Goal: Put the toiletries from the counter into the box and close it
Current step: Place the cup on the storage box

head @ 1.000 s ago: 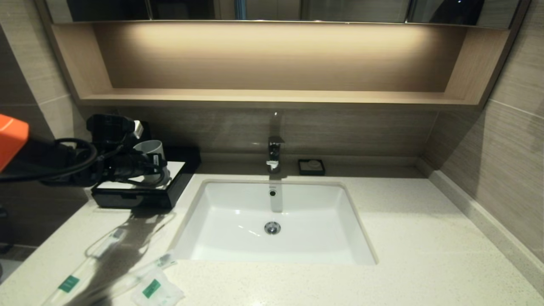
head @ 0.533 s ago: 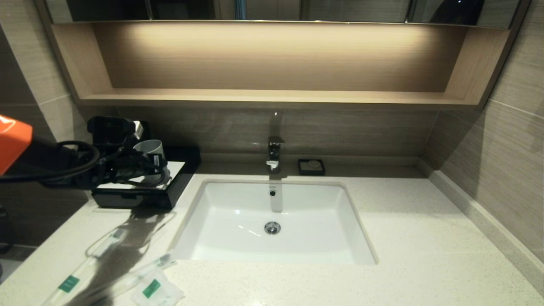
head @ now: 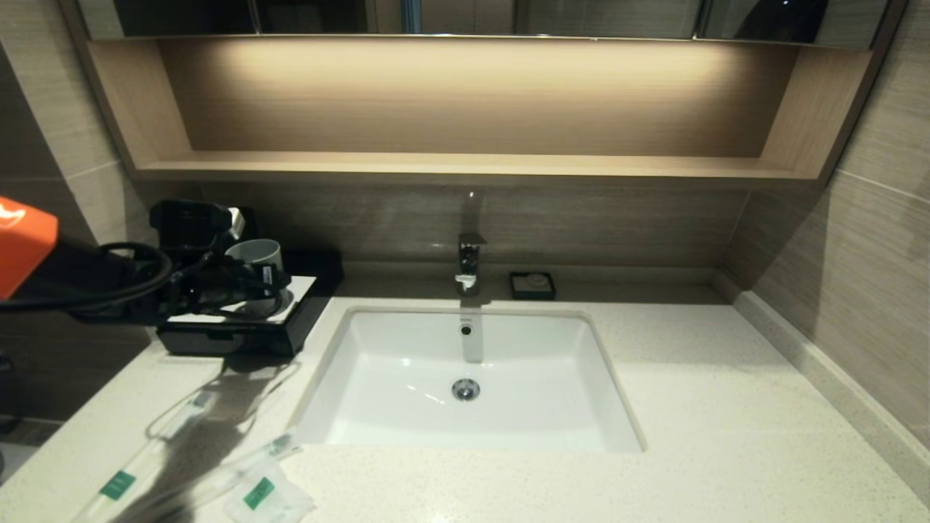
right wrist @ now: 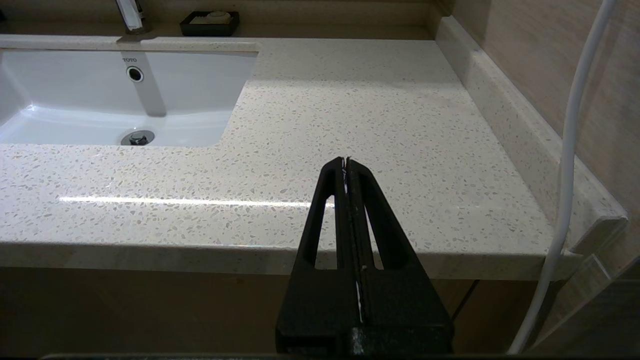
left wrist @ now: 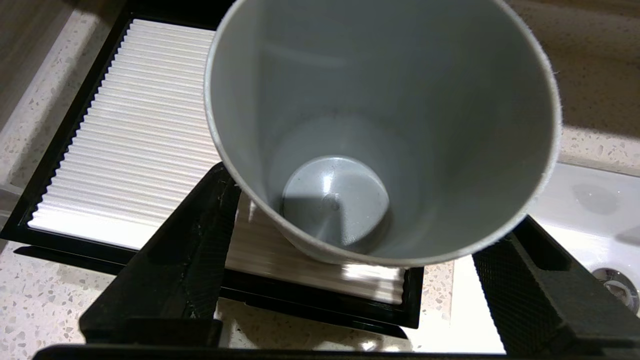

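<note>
The low black box sits at the counter's back left, its drawer front pushed in. A grey cup stands upright on the box's white ribbed panel. My left gripper reaches in from the left and is open, one finger on each side of the cup. The toiletries lie at the near left edge of the counter. They are one wrapped stick, a second stick and a square sachet. My right gripper is shut and empty, parked over the counter's front right edge.
A white sink basin fills the middle of the counter, with a faucet behind it. A small black soap dish sits to the faucet's right. A wooden shelf runs above. A white cable hangs by the right wall.
The cup has stayed at about the same height on the box's panel and the left fingers have spread apart around it. The right arm has not moved.
</note>
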Motion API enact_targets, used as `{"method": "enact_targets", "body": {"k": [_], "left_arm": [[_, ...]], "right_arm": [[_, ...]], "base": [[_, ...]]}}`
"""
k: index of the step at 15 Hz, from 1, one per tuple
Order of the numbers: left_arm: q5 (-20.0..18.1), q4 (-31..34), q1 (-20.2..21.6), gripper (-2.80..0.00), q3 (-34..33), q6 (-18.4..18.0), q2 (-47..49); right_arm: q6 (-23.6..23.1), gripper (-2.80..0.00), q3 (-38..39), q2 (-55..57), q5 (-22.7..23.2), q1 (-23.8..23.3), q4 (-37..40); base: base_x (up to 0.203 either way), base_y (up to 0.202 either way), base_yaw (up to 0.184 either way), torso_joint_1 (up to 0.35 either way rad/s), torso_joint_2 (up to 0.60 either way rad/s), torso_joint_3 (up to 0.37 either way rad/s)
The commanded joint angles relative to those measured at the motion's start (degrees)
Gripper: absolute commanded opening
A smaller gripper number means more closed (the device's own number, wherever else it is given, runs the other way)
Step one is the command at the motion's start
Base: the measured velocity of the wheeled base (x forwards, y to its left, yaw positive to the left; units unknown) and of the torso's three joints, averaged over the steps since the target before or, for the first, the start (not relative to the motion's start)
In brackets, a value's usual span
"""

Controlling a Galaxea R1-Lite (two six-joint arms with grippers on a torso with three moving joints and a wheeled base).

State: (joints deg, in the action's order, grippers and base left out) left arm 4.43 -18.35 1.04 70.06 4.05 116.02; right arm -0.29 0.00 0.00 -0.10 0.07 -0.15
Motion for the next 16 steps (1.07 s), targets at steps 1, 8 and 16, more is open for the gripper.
{"method": "enact_targets", "body": {"k": [1, 8, 16], "left_arm": [[0.06, -0.2, 0.02, 0.0, -0.08, 0.08, -0.66], [0.15, -4.56, 0.02, 0.0, -5.99, -0.04, -6.6], [1.46, -10.58, 0.02, 0.0, -19.46, -0.15, -16.92]], "right_arm": [[-0.05, -2.8, 0.09, 0.0, 0.01, 0.01, -0.02], [-0.04, -2.8, 0.02, 0.0, 0.01, 0.01, -0.02], [-0.06, -2.8, 0.04, 0.0, 0.01, 0.01, -0.02]], "base": [[0.0, 0.0, 0.0, 0.0, 0.0, 0.0], [0.0, 0.0, 0.0, 0.0, 0.0, 0.0], [0.0, 0.0, 0.0, 0.0, 0.0, 0.0]]}}
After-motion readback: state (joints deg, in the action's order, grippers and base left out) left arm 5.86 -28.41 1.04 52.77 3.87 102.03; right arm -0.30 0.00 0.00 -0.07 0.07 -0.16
